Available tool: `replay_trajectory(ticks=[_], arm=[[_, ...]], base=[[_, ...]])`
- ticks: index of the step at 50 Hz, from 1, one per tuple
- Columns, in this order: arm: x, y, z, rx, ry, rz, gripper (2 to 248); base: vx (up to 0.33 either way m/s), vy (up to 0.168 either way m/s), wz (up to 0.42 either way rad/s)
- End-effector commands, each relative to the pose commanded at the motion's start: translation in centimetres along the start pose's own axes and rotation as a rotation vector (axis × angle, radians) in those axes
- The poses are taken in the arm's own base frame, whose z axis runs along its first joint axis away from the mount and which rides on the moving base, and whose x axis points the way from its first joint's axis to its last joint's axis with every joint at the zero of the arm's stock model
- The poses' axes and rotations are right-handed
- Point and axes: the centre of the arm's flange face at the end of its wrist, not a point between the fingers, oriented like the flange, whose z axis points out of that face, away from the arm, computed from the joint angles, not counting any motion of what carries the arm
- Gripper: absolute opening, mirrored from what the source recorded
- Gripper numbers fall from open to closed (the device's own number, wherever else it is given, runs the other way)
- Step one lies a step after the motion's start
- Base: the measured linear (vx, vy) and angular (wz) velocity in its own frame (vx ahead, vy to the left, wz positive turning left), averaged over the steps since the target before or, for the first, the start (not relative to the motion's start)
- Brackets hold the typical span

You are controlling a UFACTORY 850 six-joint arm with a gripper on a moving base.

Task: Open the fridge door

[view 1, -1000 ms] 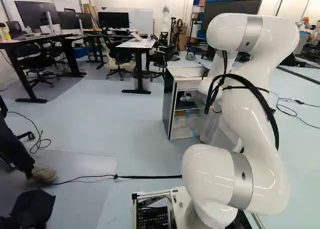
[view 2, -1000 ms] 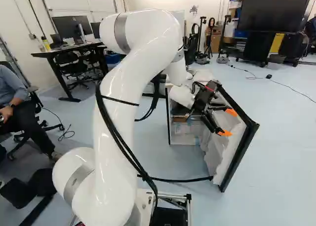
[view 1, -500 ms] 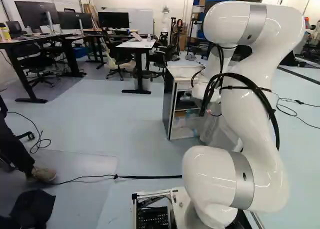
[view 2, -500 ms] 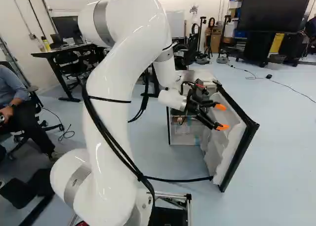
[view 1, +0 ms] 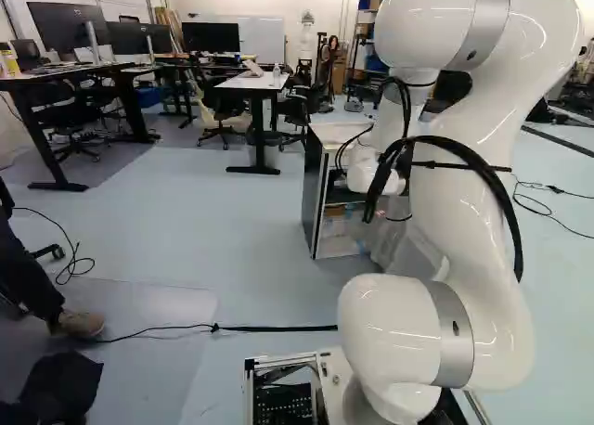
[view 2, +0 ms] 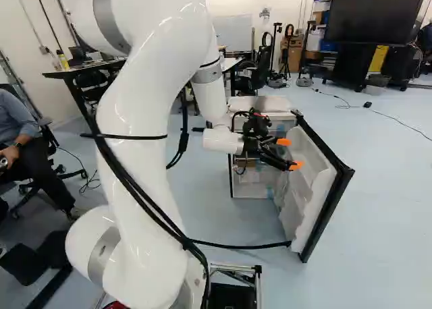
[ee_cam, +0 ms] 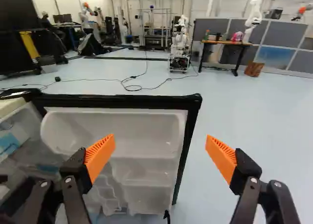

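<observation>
Ahead of the arm (view 2: 145, 113), the small fridge (view 1: 316, 198) stands on the floor (view 1: 241, 249), its door (view 2: 305, 187) swung well out to the right in the right base view. Contents show inside the body, and the wrist view takes in the door's moulded inner shelves (ee_cam: 146, 177) and black rim (ee_cam: 186, 136). The tool (ee_cam: 160, 137) is spread wide with nothing gripped, its two orange pads (ee_cam: 100, 155) well apart, by the door's inner side; whether either touches it, I cannot tell. I'd judge the opening essentially done. What seems left is at most a slight further push, then backing off without snagging the shelves or dragging the door closed
</observation>
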Motion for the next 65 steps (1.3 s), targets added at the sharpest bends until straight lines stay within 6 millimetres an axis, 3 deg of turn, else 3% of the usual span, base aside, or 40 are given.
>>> replay_trajectory(ticks=[40,65], arm=[[0.2,0.2,-1.7,0.102,-0.007,-0.025,247],[1.0,0.5,-3.8,0.243,-0.012,-0.038,247]], base=[[0.0,0.0,0.0],[0.0,0.0,0.0]])
